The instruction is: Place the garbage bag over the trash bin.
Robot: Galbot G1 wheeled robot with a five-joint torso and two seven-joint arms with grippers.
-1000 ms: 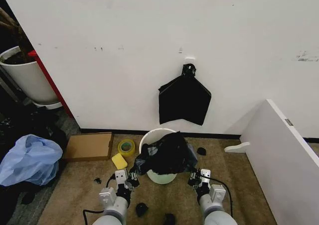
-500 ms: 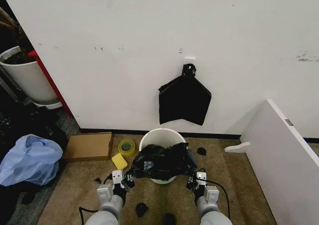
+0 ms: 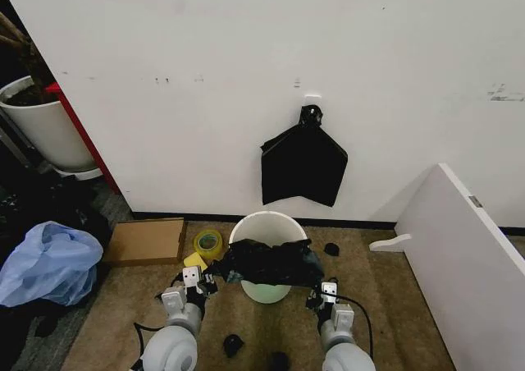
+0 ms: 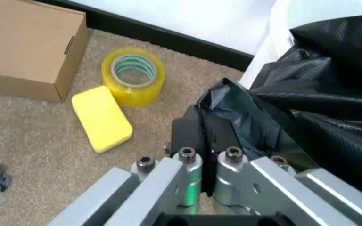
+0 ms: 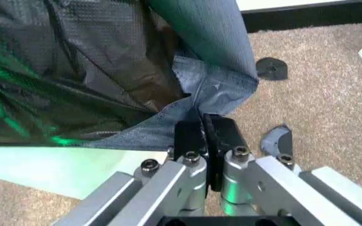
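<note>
I had both arms reaching low toward the trash bin (image 3: 264, 256), which stood on the carpet by the wall. The left gripper (image 3: 205, 282) sat at the bin's left side beside the yellow sponge (image 3: 195, 262), its fingers (image 4: 187, 134) pinched closed on an edge of the garbage bag (image 3: 269, 261). The right gripper (image 3: 318, 293) was at the bin's right, likewise clamped on the bag's edge. The bag stretched between them across the bin's near rim.
</note>
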